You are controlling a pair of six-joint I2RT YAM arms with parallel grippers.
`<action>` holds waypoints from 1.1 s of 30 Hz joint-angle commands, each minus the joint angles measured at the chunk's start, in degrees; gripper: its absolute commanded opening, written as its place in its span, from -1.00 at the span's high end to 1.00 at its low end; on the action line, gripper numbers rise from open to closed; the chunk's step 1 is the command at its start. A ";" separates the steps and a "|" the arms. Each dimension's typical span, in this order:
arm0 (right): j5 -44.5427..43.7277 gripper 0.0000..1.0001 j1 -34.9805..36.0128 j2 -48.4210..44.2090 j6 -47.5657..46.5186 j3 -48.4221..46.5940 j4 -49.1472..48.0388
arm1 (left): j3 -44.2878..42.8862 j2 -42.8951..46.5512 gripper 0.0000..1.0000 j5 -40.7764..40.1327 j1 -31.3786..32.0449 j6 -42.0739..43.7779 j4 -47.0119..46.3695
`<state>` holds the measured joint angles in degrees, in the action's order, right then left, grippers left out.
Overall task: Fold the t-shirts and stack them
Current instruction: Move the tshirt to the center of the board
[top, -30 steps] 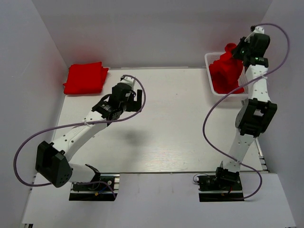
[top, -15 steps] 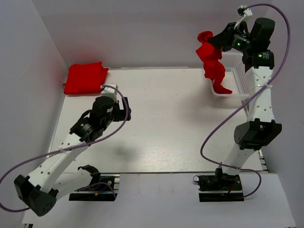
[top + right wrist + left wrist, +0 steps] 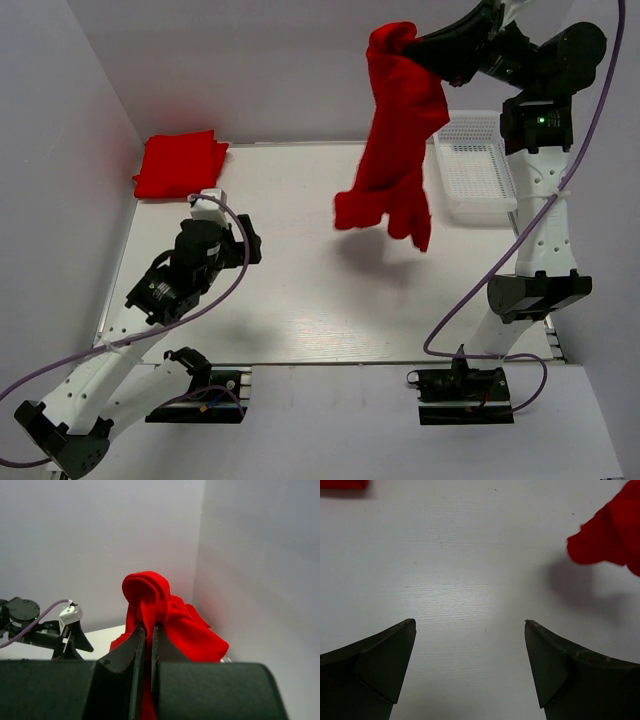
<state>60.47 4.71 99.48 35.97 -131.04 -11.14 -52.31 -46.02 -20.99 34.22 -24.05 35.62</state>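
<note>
A red t-shirt [image 3: 393, 140] dangles clear of the desk [image 3: 300, 310], its top pinched in the right end effector [image 3: 415, 47]. The right wrist view and the top external view both show its fingers [image 3: 132, 655] clamped on cloth. The left end effector [image 3: 470, 625] gapes empty. A folded t-shirt [image 3: 180, 165] lies far-left.

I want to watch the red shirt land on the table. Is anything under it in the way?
No, nothing visible is. The hanging t-shirt, pinched in the right gripper, dangles above bare table. The white basket sits to its right, the folded t-shirt lies in the far left corner, and the open left gripper is aside.
</note>
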 commanded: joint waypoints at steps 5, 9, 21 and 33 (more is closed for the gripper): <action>-3.95 1.00 4.51 -2.62 -13.10 6.31 5.50 | -1.39 3.13 -1.00 -3.09 -0.29 -2.75 6.21; -4.13 1.00 8.46 -3.24 -22.40 16.59 10.78 | -0.86 4.36 -1.00 -3.62 -0.29 -4.06 7.36; -14.32 0.86 27.01 4.47 -38.16 58.35 25.19 | 0.72 1.99 -1.00 -2.48 -0.29 -7.85 10.61; -34.41 -0.80 28.25 -7.98 -32.89 62.04 27.39 | 4.93 -2.41 -1.00 8.15 -0.29 -10.83 11.14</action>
<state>35.09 33.36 98.39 1.80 -69.17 17.06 -48.86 -47.94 -17.34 34.22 -33.54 46.41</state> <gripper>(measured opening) 0.899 0.992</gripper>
